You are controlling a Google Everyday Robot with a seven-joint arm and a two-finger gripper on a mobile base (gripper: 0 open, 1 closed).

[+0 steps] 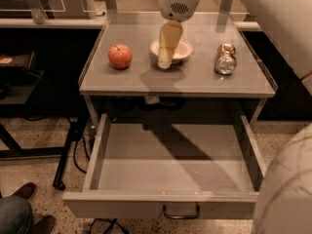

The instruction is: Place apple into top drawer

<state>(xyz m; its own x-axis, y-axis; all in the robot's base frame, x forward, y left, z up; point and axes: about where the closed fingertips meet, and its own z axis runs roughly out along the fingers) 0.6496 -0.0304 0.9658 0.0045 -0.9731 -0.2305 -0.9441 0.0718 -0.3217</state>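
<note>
The red-orange apple [120, 56] sits on the grey tabletop [185, 79] at the left. My gripper [165, 62] hangs over the table's middle, in front of the cream bowl [181, 48], to the right of the apple and apart from it. It holds nothing that I can see. The top drawer [170, 174] is pulled out wide below the tabletop and is empty, with its dark handle [181, 213] at the front.
A shiny metallic can [225, 58] stands at the right of the tabletop. A person's shoes [24, 191] and knee show at the lower left. Cables and a stand leg [68, 155] lie left of the drawer. My arm fills the right edge.
</note>
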